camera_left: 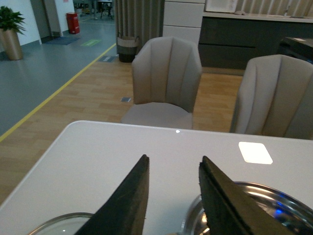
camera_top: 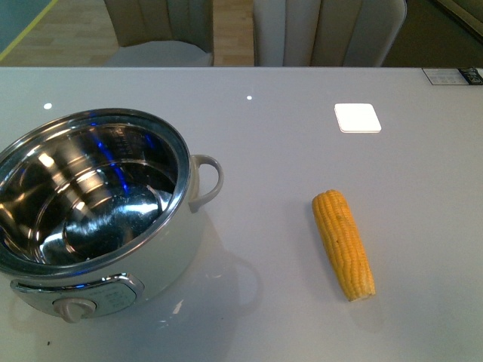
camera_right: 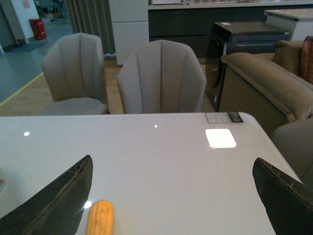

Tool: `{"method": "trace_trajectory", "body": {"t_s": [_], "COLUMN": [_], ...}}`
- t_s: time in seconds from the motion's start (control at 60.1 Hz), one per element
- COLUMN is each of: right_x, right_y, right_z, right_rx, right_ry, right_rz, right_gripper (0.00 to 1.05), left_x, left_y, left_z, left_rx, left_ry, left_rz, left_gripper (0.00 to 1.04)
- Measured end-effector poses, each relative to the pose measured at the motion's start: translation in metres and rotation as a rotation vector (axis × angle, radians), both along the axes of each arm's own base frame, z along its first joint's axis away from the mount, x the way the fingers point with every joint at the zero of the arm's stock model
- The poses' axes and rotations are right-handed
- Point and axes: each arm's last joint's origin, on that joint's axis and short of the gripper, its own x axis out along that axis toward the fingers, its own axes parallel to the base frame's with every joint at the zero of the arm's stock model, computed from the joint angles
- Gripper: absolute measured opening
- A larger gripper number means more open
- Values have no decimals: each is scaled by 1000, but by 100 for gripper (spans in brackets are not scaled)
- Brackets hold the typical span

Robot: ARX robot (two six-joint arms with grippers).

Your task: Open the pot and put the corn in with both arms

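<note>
The corn (camera_top: 343, 243) lay at the open pot's (camera_top: 181, 241) 3 o'clock, its long axis running from 11 to 5 o'clock. The right gripper (camera_right: 172, 161), fingers spread wide and empty, was nearer it. The left gripper (camera_left: 174, 159) had its fingers slightly apart, also empty.

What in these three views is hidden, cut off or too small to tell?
- Right wrist view: the picture edge cuts the corn; one end shows.
- Left wrist view: the left gripper and the edge hide most of the pot.
- Left wrist view: a round rim at the edge, maybe a lid; unclear.
- Front view: the control panel markings are too small to read.
</note>
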Motion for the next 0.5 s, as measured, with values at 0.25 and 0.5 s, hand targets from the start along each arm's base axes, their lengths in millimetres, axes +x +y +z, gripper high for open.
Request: {"method": "trace_trajectory", "body": {"t_s": [0.25, 0.5], "right_x": [0, 0], "right_y": [0, 0], "right_z": [0, 0], "right_rx": [0, 0], "right_ry": [0, 0], "right_rz": [0, 0], "right_gripper": [96, 96], "left_x": [-29, -44], "left_y": [-35, -47], "left_z": [0, 2], "left_rx": [4, 7], "left_ry": [5, 0], "left_rz": [-2, -2], "left_gripper": [3, 3]}}
